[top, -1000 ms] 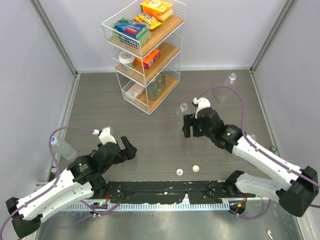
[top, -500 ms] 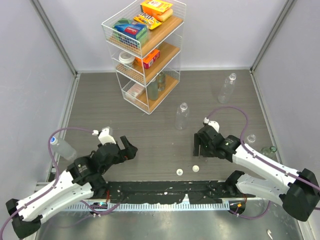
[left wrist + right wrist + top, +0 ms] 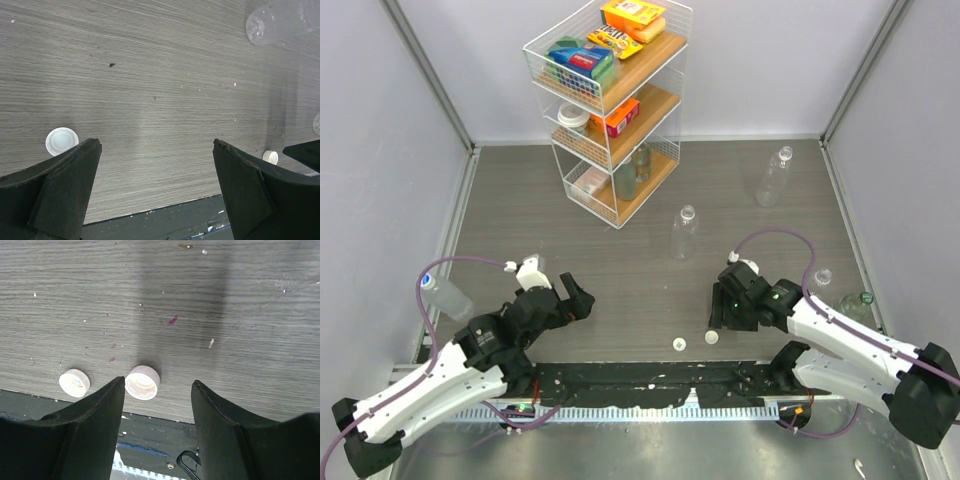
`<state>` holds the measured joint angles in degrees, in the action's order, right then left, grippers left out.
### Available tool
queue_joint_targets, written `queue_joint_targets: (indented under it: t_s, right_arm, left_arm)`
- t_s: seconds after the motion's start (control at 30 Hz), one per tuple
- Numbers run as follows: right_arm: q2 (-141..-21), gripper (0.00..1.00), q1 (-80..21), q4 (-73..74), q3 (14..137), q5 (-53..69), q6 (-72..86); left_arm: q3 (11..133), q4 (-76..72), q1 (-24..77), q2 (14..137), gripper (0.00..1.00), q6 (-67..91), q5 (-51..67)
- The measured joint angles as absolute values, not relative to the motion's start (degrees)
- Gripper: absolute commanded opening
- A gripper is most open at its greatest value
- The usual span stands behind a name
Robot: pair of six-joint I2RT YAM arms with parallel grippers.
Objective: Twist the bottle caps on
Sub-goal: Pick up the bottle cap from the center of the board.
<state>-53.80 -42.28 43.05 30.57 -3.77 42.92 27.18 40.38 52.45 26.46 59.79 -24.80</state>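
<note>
Presently, two round white caps (image 3: 142,382) lie at the right gripper (image 3: 158,385), jaws half-spread, gripping nothing. Left gripper (image 3: 156,145) wide, empty. Two clear bottles (image 3: 684,232) stand beyond.

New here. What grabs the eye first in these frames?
The wire rack at the far side, packed with colourful boxes, stands out most. Next is the right claw, jaws apart, just above a white cap near the front edge, with a second cap to its left. Clear bottles stand upright and uncapped, mid-table and far right.
</note>
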Motion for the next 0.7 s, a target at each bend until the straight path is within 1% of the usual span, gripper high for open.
queue_joint_targets:
  t_s: [0.3, 0.7]
  right_arm:
    - [-51.22, 0.58, -42.28, 44.01, 28.58, -2.59, 44.71]
    - [-51.11, 0.53, -42.28, 44.91, 27.94, -1.69, 45.04]
  left_arm:
    - [26.96, 40.51, 52.45, 26.83, 1.0, 59.79, -24.8]
    - [26.55, 40.21, 52.45, 26.83, 1.0, 59.77, -24.8]
